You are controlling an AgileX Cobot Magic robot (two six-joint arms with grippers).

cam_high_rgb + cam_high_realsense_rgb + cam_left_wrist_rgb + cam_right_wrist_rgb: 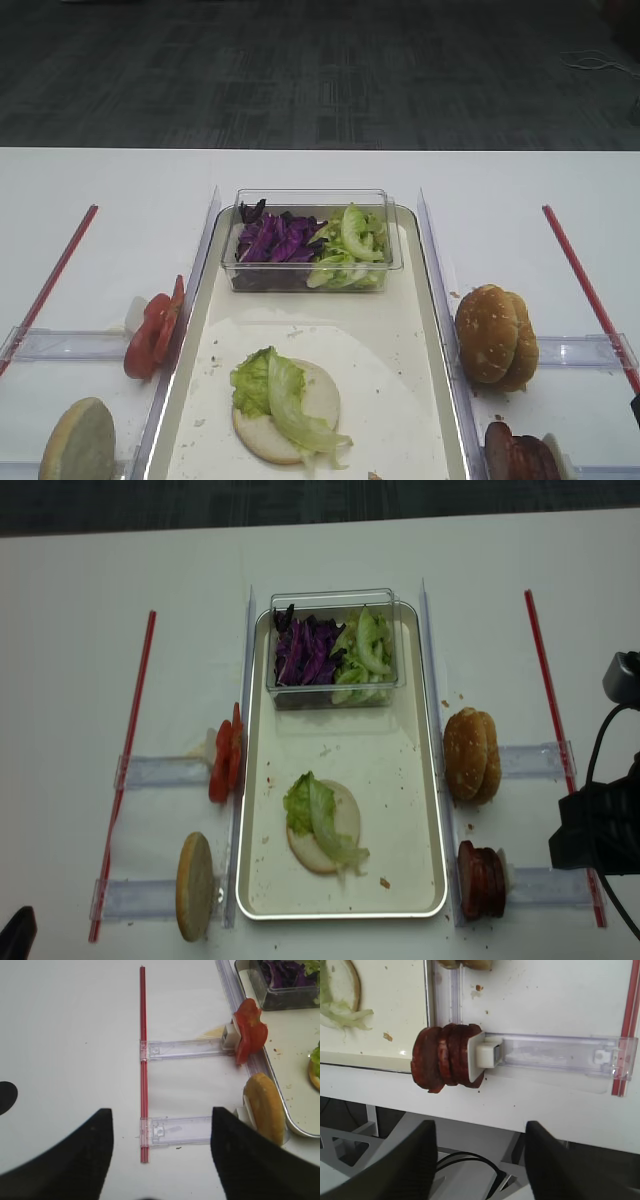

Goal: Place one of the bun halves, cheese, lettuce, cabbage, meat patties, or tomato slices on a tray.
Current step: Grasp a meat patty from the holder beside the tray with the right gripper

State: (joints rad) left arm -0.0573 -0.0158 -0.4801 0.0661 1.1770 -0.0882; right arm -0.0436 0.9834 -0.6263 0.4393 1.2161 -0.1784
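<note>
Right gripper [479,1160] open, holding nothing, held above the table to the right of the meat patties [445,1056] stacked upright beside the tray [425,780]. Left gripper [161,1147] likewise open and unladen. On tray: bun half [335,830] topped with lettuce [315,815].

Meat patties [445,1057] stacked on edge against a clear holder [555,1055] on the table [545,1005], right gripper's fingers [402,1165] spread wide above and to the right of them.
</note>
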